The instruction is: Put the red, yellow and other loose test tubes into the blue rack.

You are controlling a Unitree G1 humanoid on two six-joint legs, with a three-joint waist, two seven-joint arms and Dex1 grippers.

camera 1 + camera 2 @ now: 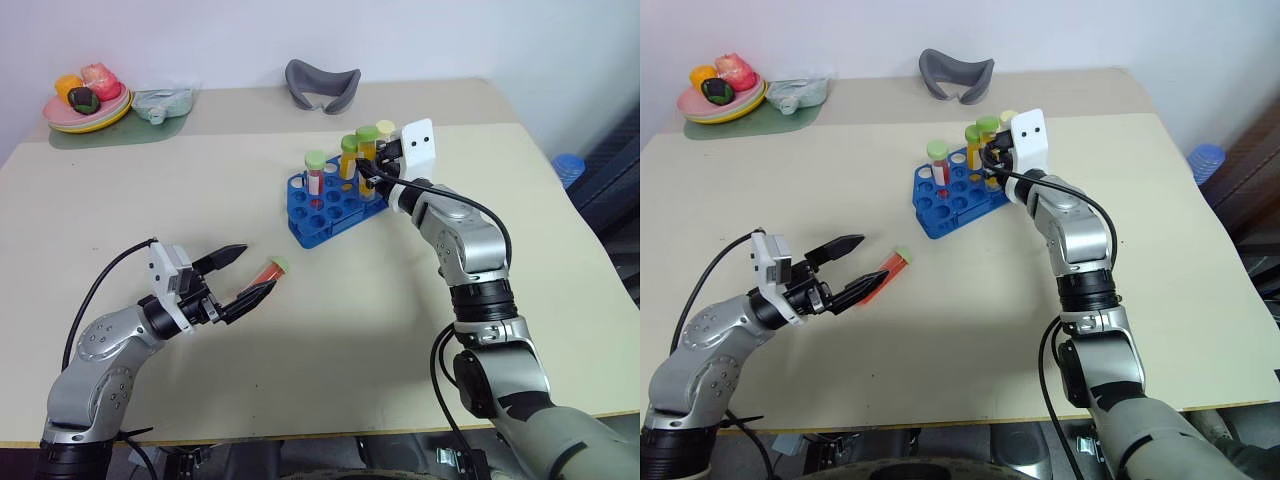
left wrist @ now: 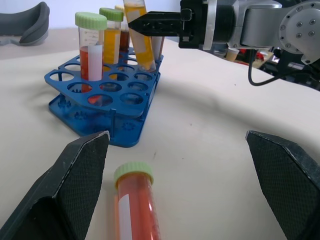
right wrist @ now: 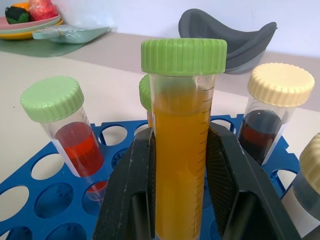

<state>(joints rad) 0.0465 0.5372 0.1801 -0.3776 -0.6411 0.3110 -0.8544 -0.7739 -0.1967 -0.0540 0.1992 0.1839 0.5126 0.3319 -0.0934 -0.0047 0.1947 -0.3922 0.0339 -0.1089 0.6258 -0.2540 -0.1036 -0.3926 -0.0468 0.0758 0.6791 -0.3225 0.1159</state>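
Main risk we see: the right gripper has its jaws pinched on the yellow tube over the blue rack, and in the left wrist view that tube leans, so its base may catch a hole rim or knock the dark-brown tube just beside the jaws. If we lift or twist while clamped, the light rack could slide or tip on the table. We can't tell whether the yellow tube is seated in a hole. The left gripper has its jaws spread wide, with the loose red tube lying flat between them, cap pointing away toward the rack; closing off-centre could roll it out or squirt it forward. In the rack: a red tube with white band standing on the side away from the right jaws, another yellow tube, the dark-brown one, most holes empty. A grey curved object sits well beyond.
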